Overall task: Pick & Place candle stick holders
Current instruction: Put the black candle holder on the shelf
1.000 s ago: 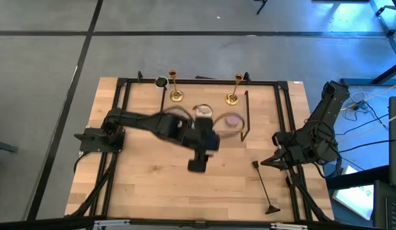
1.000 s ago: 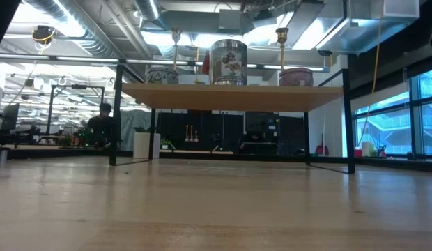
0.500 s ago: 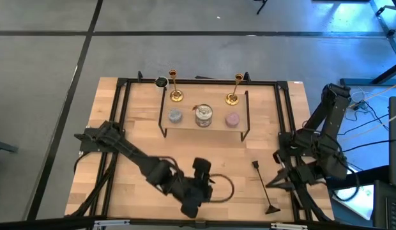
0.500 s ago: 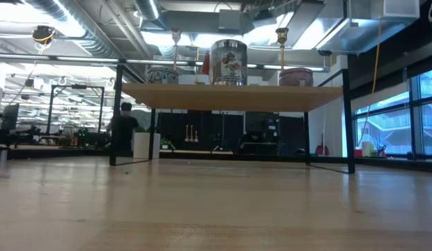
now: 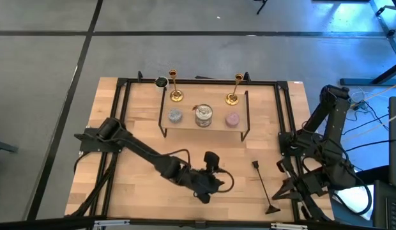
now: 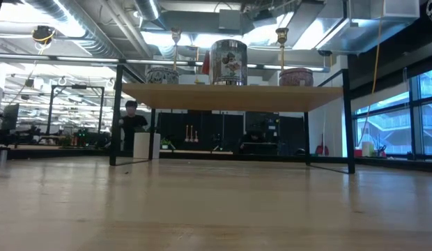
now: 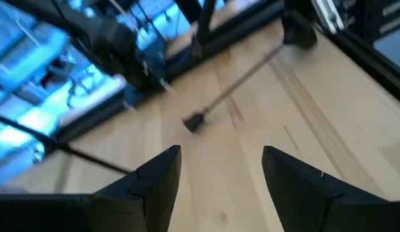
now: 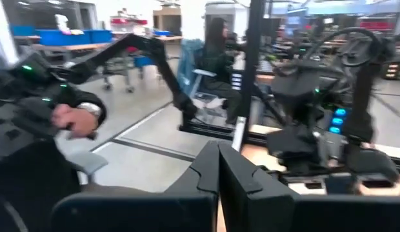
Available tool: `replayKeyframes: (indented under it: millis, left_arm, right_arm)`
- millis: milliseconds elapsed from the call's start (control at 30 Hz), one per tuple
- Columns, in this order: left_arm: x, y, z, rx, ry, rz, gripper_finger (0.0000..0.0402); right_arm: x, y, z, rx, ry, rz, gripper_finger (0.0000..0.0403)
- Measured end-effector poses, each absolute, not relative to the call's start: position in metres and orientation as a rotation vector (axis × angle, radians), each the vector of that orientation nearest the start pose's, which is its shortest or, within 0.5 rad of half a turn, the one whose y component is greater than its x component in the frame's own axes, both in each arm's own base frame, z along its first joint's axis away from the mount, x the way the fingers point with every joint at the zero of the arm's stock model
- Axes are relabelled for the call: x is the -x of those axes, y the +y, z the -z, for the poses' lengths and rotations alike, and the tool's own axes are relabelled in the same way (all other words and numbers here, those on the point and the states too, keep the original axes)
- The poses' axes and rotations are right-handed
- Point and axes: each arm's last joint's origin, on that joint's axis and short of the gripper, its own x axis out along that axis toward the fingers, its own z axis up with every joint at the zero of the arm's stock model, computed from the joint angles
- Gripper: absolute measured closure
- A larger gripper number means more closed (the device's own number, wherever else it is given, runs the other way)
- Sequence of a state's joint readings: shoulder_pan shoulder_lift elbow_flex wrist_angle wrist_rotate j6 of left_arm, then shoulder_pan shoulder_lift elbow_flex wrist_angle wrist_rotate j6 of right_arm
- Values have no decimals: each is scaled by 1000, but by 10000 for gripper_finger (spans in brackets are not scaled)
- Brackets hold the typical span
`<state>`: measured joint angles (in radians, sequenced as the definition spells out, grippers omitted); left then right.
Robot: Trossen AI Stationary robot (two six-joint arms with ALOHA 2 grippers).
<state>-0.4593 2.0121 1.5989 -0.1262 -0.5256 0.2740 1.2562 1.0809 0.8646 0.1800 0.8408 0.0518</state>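
Observation:
Two gold candlestick holders (image 5: 176,89) (image 5: 234,91) stand upright on their round bases at the far side of a small raised shelf (image 5: 204,131). Their cup tops show above the shelf in the low view (image 6: 175,33) (image 6: 281,32). My left gripper (image 5: 214,186) hangs over the near middle of the table, far from both, open and empty; its fingers show in the left wrist view (image 7: 220,183). My right gripper (image 5: 281,191) is at the table's right near side, shut and empty (image 8: 218,174).
On the shelf stand a blue-grey candle (image 5: 175,116), a silver tin (image 5: 203,115) and a pink candle (image 5: 232,119). A black rod with a foot (image 5: 262,186) lies on the table near my right gripper. A black frame (image 5: 121,86) borders the table. People show in the room beyond.
My left arm has swung from just in front of the shelf toward the table's near edge, then a little rightward, and now hangs over the near middle. My right gripper has gone toward the near edge. A person in the background has walked to the right.

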Motion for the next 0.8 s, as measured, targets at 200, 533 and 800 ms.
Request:
replayKeyframes:
  millis: [200, 533, 800]
  left_arm:
    - [-434, -182, -256, -540, 363, 41, 187]
    - [-454, -197, -212, -441, 295, 72, 187]
    - [-470, -201, -187, -733, 323, -2, 187]
  right_arm:
    - [-91, 219, -334, 2, 40, -295, 372]
    - [-97, 240, -333, -11, 69, -236, 295]
    - [-98, 240, -328, -56, 110, -219, 257]
